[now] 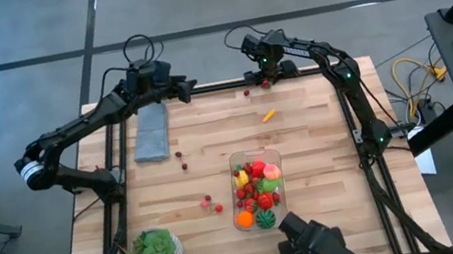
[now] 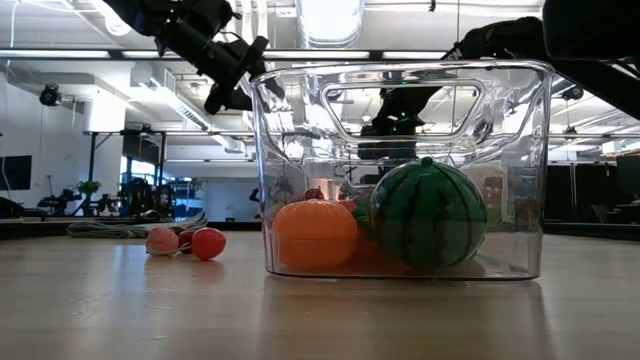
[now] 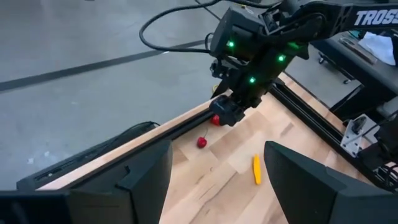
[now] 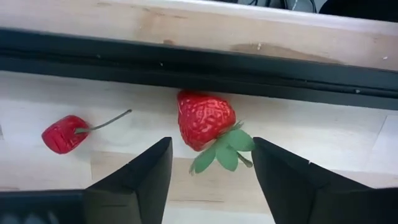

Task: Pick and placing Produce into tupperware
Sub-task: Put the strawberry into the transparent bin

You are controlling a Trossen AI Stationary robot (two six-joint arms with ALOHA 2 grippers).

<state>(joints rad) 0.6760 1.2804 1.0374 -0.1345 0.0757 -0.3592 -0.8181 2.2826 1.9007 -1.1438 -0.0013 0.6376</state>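
A red strawberry (image 4: pixel 205 118) with green leaves lies on the table against the black rail at the far edge. My right gripper (image 4: pixel 211 162) points down over it, open. Its fingers stand on either side of the leaves, and nothing shows them touching. A small red berry (image 4: pixel 62 134) with a stalk lies beside the strawberry. My left gripper (image 3: pixel 217 168) hangs open above the far left of the table with nothing between its fingers. The clear tupperware (image 1: pixel 232 158) stands near the table's front, holding a striped green ball (image 2: pixel 428 213), an orange piece (image 2: pixel 315 232) and other produce.
An orange-yellow piece (image 1: pixel 269 115) lies between the far edge and the tupperware. Red berries (image 1: pixel 182 157) and more (image 1: pixel 212 205) lie left of it. A grey-blue cloth (image 1: pixel 152 132) lies at the far left, a potted plant (image 1: pixel 156 250) at the near left, and a dark device (image 1: pixel 315 241) at the near edge.
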